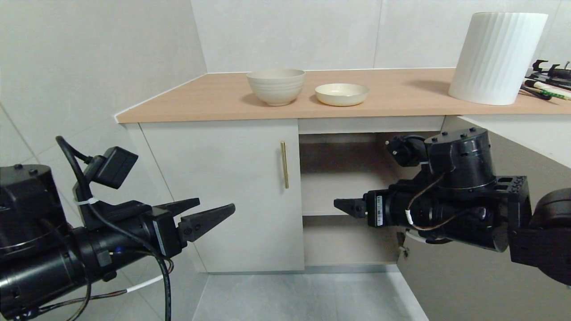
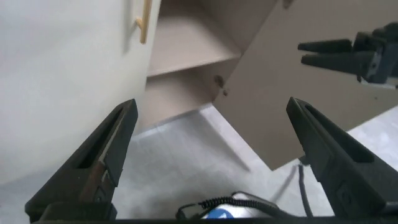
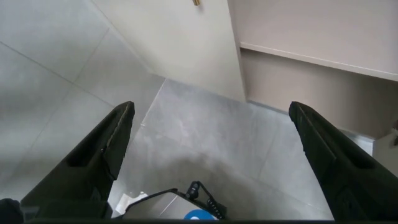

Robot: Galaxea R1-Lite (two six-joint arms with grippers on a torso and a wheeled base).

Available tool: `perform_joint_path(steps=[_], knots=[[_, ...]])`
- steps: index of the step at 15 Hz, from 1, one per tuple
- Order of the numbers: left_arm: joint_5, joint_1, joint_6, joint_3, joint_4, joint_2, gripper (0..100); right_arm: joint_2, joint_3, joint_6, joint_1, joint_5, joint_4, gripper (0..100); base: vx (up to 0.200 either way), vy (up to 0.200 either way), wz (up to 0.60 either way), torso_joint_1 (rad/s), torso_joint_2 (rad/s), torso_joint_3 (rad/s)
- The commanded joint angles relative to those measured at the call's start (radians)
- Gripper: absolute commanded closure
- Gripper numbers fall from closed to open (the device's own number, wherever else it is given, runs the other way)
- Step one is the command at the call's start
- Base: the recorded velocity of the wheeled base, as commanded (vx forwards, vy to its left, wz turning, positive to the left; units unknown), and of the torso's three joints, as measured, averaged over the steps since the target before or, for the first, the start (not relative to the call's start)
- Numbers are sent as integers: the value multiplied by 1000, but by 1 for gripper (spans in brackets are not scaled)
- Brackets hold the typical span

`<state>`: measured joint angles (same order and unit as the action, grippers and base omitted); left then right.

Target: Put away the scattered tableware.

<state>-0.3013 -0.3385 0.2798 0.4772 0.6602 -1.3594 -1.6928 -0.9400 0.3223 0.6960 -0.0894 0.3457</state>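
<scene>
A beige ribbed bowl (image 1: 275,86) and a shallow cream dish (image 1: 341,94) stand side by side on the wooden countertop (image 1: 401,96). Both grippers hang well below them, in front of the cabinet. My left gripper (image 1: 214,207) (image 2: 211,102) is open and holds nothing; it points at the closed left door (image 1: 232,196). My right gripper (image 1: 340,205) (image 3: 211,107) is open and holds nothing too; it hovers before the open right compartment, level with its shelf (image 1: 343,213). It also shows far off in the left wrist view as the right gripper (image 2: 311,53).
A tall white ribbed container (image 1: 497,57) stands at the counter's right, with dark utensils (image 1: 546,87) beside it. The closed door has a gold handle (image 1: 284,164) (image 2: 144,22). The right door (image 1: 468,276) (image 2: 280,106) is swung out towards me. Grey tiled floor (image 1: 303,296) lies below.
</scene>
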Motion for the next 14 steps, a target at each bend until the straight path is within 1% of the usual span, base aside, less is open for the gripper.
perform_joint_path(steps=[1, 6, 10, 14], knots=[[1, 16, -4, 4, -2, 0, 0, -1, 1, 0, 0, 0, 2, 0, 200, 0, 0, 2, 2, 2], [-4, 38, -4, 9, 1, -3, 0, 2, 1, 12, 7, 0, -1, 0, 200, 0, 0, 3, 0, 0], [-4, 44, -2, 12, 1, -4, 0, 2, 1, 27, 11, 2, -5, 0, 200, 0, 0, 4, 2, 1], [-1, 44, -4, 11, 9, 2, 0, 2, 1, 27, 11, 2, -5, 0, 0, 0, 0, 0, 0, 0]])
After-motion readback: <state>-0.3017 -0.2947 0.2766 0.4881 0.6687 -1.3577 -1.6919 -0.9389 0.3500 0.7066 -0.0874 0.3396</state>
